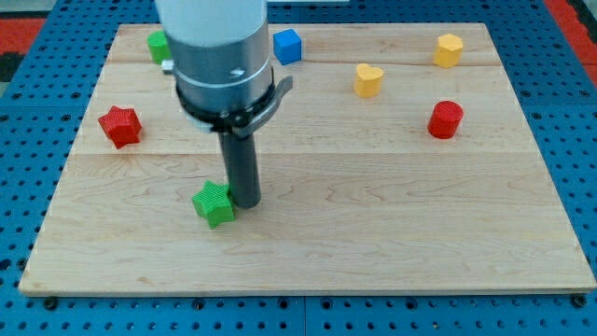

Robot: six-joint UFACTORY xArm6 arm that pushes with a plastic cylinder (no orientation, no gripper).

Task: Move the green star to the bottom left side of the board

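Note:
The green star [215, 203] lies on the wooden board [392, 233], left of centre and towards the view's bottom. My tip [245, 203] stands right against the star's right side, touching it or nearly so. The rod rises from there to the arm's grey body, which fills the view's top left of centre.
A red star [120, 125] lies at the left. A green block [159, 46] sits at the top left, partly hidden by the arm. A blue cube [287, 46] is at the top, a yellow heart [368, 80] and a yellow block [448, 49] at the top right, a red cylinder [445, 119] at the right.

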